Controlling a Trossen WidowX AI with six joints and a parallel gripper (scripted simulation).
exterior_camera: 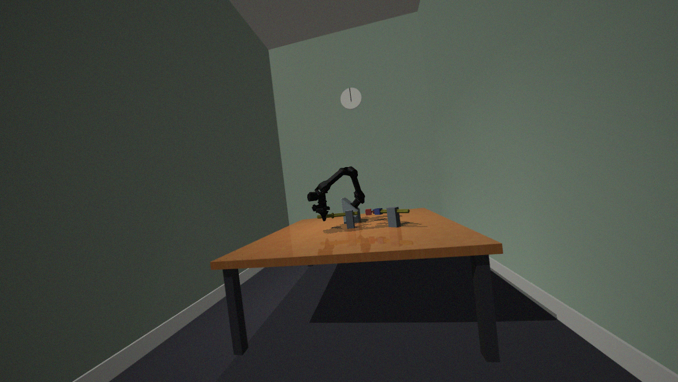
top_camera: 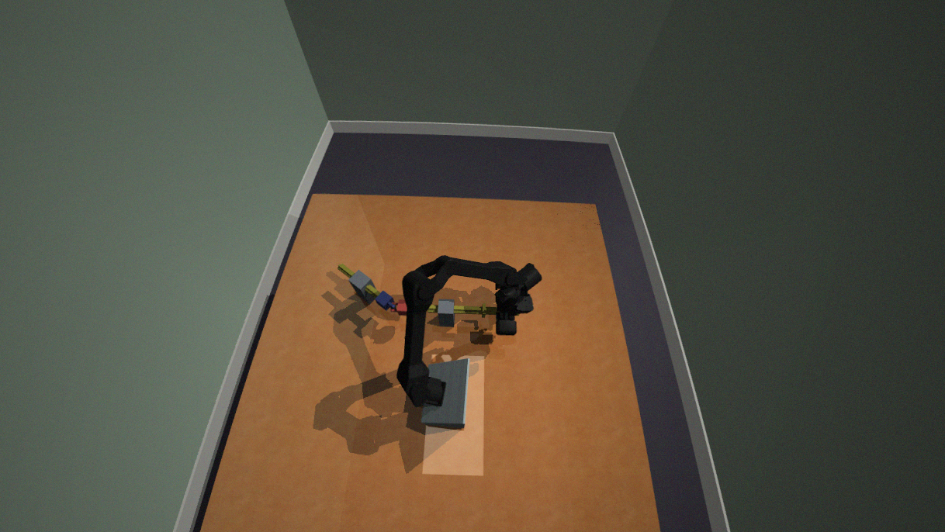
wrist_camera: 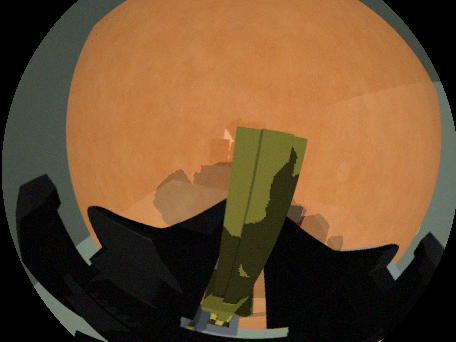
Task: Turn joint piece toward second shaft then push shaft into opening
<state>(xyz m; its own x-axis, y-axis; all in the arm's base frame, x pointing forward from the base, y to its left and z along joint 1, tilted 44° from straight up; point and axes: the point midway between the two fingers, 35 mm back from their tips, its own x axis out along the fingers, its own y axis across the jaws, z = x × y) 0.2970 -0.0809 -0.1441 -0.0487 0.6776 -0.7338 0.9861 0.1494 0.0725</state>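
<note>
My gripper (top_camera: 506, 312) (exterior_camera: 324, 218) (wrist_camera: 247, 205) is shut on the olive second shaft (top_camera: 468, 309) (exterior_camera: 340, 215) (wrist_camera: 246, 185) near its outer end. The shaft has a small collar (top_camera: 483, 310) (exterior_camera: 332, 215) and runs through a grey block (top_camera: 446, 312) (exterior_camera: 350, 220). The red joint piece (top_camera: 402, 307) (exterior_camera: 368, 211) is hinged to a blue piece (top_camera: 385, 300) (exterior_camera: 377, 211) on the first shaft (top_camera: 343, 268) (exterior_camera: 404, 211), held by another grey block (top_camera: 360, 281) (exterior_camera: 393, 218). The exterior view shows a small gap between red piece and second shaft. The arm hides that spot from above.
The arm reaches over the second shaft from its grey-blue tilted base plate (top_camera: 454, 396). All stands on an orange-brown table (top_camera: 548, 409) (exterior_camera: 294, 246). Shadows of the arm fall across the table.
</note>
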